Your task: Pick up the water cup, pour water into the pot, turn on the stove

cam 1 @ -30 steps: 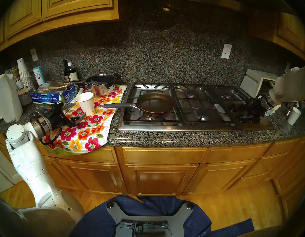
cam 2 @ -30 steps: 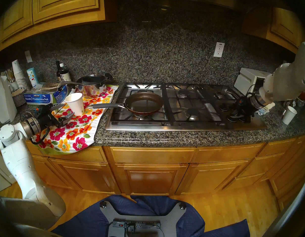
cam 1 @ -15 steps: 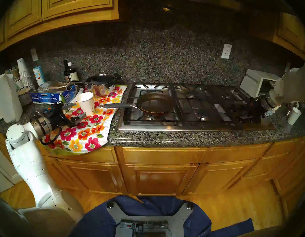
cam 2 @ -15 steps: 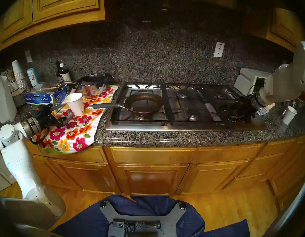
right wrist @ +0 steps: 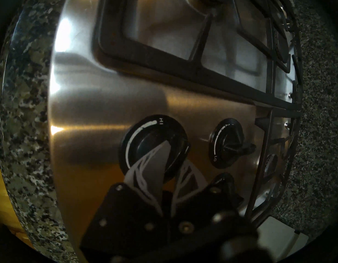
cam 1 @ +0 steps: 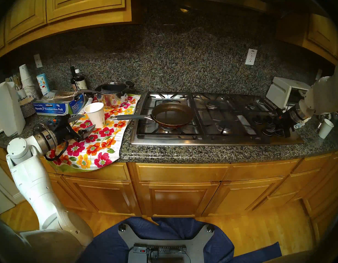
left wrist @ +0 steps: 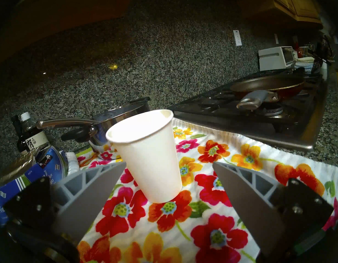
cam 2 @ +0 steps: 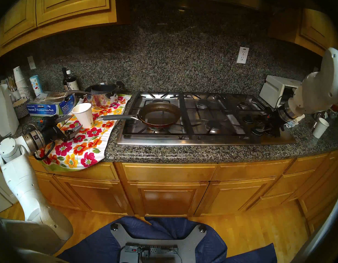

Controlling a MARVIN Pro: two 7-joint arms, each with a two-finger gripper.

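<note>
The white paper water cup (cam 1: pixel 96 114) (cam 2: pixel 84 115) stands upright on a floral towel (cam 1: pixel 92 148), left of the stove (cam 1: pixel 202 141). My left gripper (cam 1: pixel 88 121) is open, one finger on each side of the cup without touching it; the left wrist view shows the cup (left wrist: pixel 149 158) between the spread fingers (left wrist: pixel 99 183). The red pan (cam 1: pixel 173 115) (cam 2: pixel 159 114) sits on the front left burner, its grey handle pointing at the cup. My right gripper (cam 1: pixel 273 128) (right wrist: pixel 175 152) is shut on a black stove knob (right wrist: pixel 154 143) at the stove's right end.
A steel saucepan (cam 1: pixel 112 94), a foil box (cam 1: pixel 54 108), a dark bottle (cam 1: pixel 79 82), a cup stack (cam 1: pixel 26 80) and a blue tumbler (cam 1: pixel 43 84) crowd the back left. A toaster oven (cam 1: pixel 280 91) and another white cup (cam 1: pixel 326 127) stand right of the stove.
My right wrist has turned at the knob and the right forearm has risen a little. The left arm and the cup have not moved.
</note>
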